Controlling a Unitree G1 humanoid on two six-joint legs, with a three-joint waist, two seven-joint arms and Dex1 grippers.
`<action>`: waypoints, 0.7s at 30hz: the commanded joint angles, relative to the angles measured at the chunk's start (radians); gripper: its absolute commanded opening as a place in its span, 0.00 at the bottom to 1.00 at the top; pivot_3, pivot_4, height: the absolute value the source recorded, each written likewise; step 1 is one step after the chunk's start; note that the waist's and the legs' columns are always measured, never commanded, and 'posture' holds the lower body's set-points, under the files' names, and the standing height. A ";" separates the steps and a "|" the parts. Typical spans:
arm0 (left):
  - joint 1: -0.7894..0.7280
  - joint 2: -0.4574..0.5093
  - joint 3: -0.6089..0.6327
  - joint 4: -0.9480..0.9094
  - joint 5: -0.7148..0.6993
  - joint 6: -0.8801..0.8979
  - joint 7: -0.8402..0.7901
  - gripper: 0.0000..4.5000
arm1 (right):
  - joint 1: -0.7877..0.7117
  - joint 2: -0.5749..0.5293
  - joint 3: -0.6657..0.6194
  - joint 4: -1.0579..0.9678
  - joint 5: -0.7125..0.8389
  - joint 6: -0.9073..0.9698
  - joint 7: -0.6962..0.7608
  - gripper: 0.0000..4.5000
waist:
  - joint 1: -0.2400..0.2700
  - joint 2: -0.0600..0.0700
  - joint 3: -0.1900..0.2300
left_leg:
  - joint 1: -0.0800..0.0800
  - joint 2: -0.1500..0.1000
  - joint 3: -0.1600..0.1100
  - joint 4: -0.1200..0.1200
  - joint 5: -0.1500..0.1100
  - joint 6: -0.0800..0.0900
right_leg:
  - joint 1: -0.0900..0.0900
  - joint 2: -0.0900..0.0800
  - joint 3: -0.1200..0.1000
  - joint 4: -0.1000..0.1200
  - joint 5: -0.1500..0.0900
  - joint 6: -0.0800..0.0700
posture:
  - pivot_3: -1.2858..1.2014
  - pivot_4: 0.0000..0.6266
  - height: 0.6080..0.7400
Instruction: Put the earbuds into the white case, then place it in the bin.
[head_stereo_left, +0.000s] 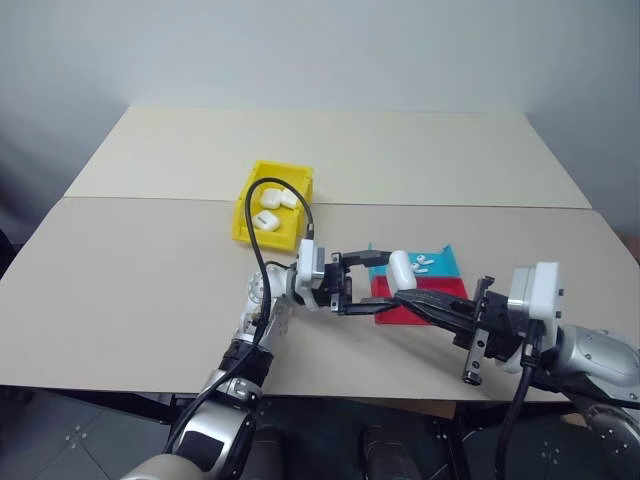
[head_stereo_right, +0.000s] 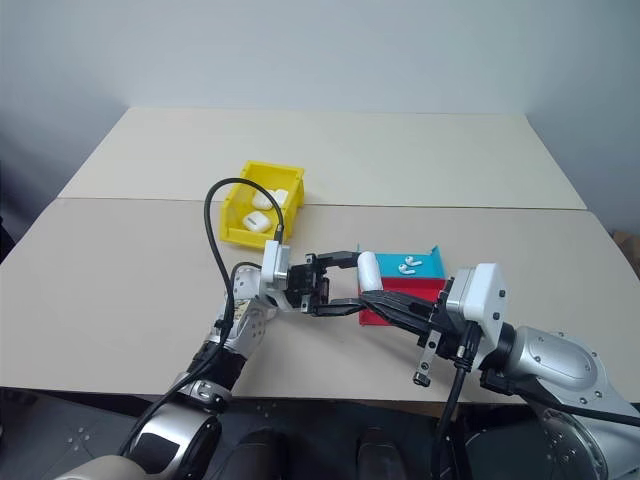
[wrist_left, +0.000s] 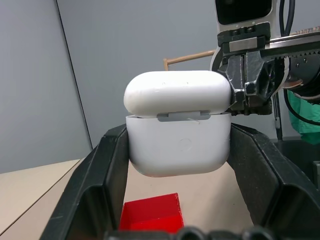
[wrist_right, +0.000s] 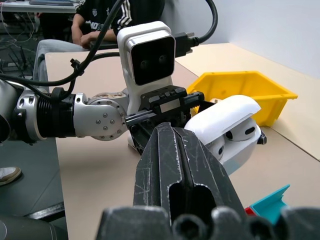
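Left end effector (wrist_left: 177, 165) clamped on the white case (wrist_left: 178, 135), one black finger (wrist_left: 107, 165) pressed against each side of the body, held up in the air above the table (head_stereo_left: 150, 260) and over the near edge of the blue-and-red tray (head_stereo_left: 440, 268). Lid of the case tilted up, hinge side facing the left wrist camera. Seen from the right wrist: lid ajar, rounded white heads of the earbuds (wrist_right: 242, 131) seated inside the body. Right end effector (wrist_right: 177, 145) clenched, fingers pressed together with nothing visibly between them, tips just beside the open case; contact impossible to judge. Two more loose earbuds (head_stereo_right: 407, 267) lying on the blue half of the tray. Yellow bin (head_stereo_left: 243, 215) farther back on the table, well apart from the held case, toward the robot's left, with several more white cases (head_stereo_left: 266, 220) lying inside. Seated person (wrist_right: 95, 22) in dark clothing behind the table in the right wrist view.
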 joint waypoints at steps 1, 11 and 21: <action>0.008 0.002 -0.003 -0.045 -0.021 0.003 -0.016 0.61 | 0.011 -0.002 -0.063 -0.018 0.020 -0.016 -0.016 0.00 | 0.000 0.000 0.000 | 0.000 0.000 0.000 0.000 0.000 0.000 | 0.000 0.000 0.000 0.000 0.000 0.000 | 0.52 0.24 1.00; 0.020 0.031 0.031 -0.096 -0.037 0.009 0.021 0.61 | 0.100 -0.014 -0.225 -0.045 0.219 -0.021 0.042 0.00 | 0.000 0.000 0.000 | 0.000 0.000 0.000 0.000 0.000 0.000 | 0.001 0.000 0.000 0.000 0.000 0.000 | 0.52 0.24 1.00; -0.085 0.133 0.193 -0.365 0.245 0.290 0.767 0.61 | 0.017 -0.038 -0.283 0.063 0.262 0.008 -0.058 0.00 | 0.002 -0.002 0.001 | 0.005 0.000 0.000 0.000 0.000 0.000 | 0.005 0.000 0.000 0.000 0.000 0.000 | 0.52 0.24 1.00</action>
